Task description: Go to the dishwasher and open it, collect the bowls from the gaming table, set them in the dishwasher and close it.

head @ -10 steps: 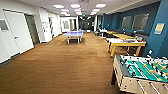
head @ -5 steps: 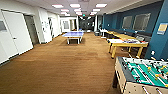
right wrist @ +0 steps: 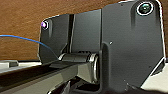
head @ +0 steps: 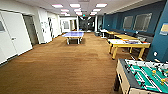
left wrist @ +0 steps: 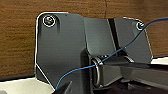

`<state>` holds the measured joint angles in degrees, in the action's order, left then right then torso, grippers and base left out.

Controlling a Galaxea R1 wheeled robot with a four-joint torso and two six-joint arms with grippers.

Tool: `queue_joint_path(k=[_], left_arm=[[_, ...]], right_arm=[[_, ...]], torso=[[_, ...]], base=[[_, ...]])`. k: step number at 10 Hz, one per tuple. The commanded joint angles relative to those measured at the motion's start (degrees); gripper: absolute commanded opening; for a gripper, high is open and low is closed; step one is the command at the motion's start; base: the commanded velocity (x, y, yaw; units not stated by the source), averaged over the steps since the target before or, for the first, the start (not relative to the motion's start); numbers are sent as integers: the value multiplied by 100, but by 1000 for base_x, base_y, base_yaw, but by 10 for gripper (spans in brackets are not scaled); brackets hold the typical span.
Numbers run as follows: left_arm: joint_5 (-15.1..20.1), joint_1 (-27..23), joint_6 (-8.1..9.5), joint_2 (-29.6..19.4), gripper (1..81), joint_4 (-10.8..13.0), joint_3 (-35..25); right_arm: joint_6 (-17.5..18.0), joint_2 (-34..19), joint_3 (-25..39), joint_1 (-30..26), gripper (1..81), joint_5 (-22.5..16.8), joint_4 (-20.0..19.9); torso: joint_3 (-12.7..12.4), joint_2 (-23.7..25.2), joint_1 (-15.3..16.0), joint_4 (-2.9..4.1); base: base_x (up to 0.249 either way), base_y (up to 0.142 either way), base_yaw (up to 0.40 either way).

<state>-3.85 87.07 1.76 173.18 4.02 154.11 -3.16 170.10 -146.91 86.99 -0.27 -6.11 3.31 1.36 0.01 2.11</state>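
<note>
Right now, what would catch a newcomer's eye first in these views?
Probably the table-football table with its green field, close at the lower right of the head view. Past it, by the blue wall, stands a yellow-legged table with colourful things on top. Farther down the brown floor is a blue ping-pong table.

Ceiling panels (head: 75,5) are glowing over brown carpet (head: 62,65); a blue ping-pong table (head: 73,34) is standing before white walls (head: 117,22), white doors (head: 15,35) lining the left.

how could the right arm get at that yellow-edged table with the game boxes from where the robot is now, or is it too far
Probably not yet. The yellow-edged table stands well across the wood floor, ahead on the right beyond the foosball table, so it looks out of arm's reach.
</note>
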Motion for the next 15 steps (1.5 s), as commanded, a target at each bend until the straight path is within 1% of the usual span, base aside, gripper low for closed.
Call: queue_joint_path(k=[1, 8, 12, 15], left_arm=[[289, -255, 9, -20, 811, 2, -13], [245, -185, 9, -90, 811, -7, -13], [245, -176, 9, -73, 811, -16, -13], [245, -176, 9, -11, 811, 2, -13]], right_arm=[[-18, 27, 41, -274, 811, -342, 31], [-36, 132, 23, -353, 811, -377, 31], [-45, 168, -21, -318, 811, -369, 39], [-36, 256, -276, -317, 811, -369, 31]], torso=[[0, 0, 0, 0], [0, 0, 0, 0], [0, 0, -1, 0], [5, -7, 13, 0]], base=[[185, 0, 0], [189, 0, 0], [230, 0, 0], [237, 0, 0]])
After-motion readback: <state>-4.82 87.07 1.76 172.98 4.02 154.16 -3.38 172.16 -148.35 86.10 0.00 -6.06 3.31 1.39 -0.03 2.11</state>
